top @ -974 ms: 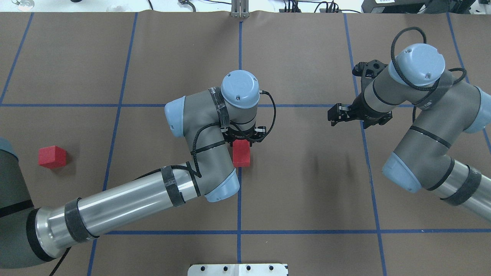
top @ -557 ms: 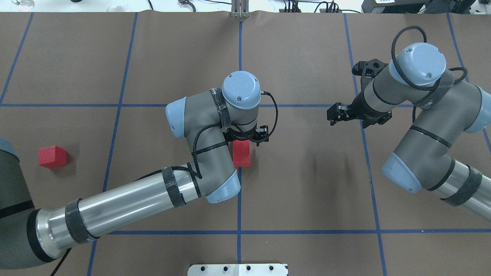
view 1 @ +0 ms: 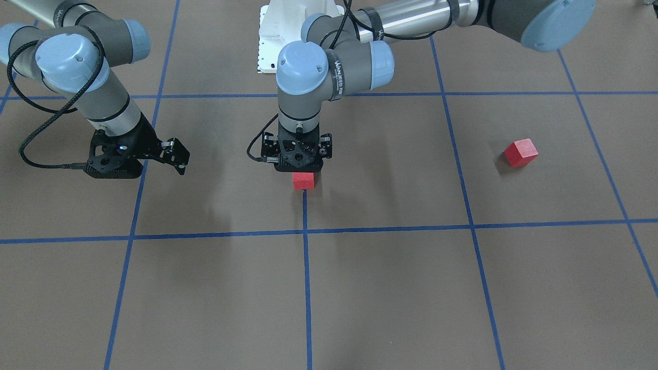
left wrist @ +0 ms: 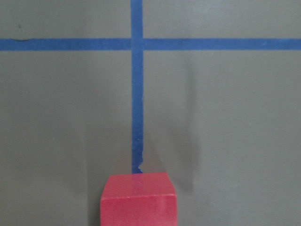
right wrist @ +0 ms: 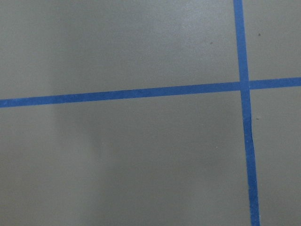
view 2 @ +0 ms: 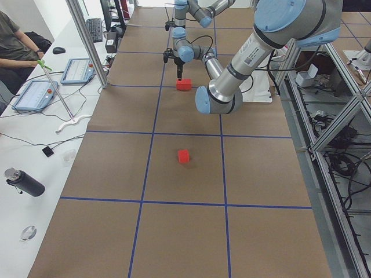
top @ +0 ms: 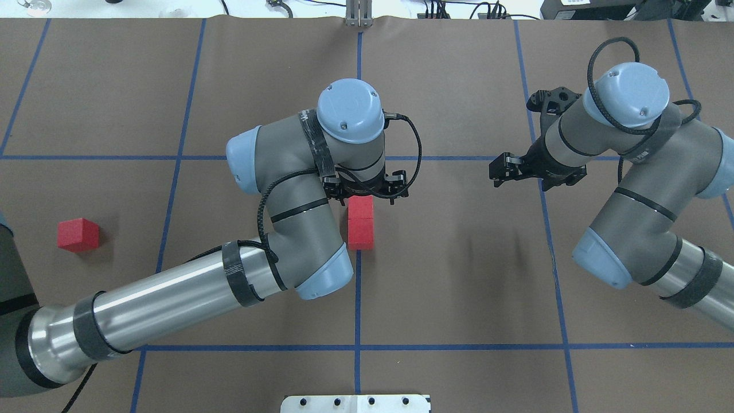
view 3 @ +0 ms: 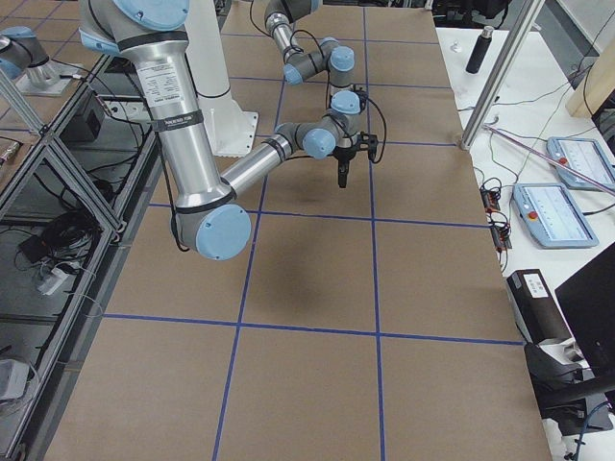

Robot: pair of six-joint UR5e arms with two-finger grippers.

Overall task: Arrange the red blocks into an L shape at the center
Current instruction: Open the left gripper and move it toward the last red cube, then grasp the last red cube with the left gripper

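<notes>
At center, two red blocks touch; third block apart; wrist hides left jaws; right jaws unreadable.

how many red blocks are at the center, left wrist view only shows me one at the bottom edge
observer: two. a near red block sits flush against the far red block you see, on its robot side, on the vertical tape line.
operator: and the third
observer: the third red block lies alone toward the robot's left, past the next tape line. no L yet.
operator: right arm doing anything
observer: the right gripper hangs above the table off to the robot's right, no block near it.
</notes>
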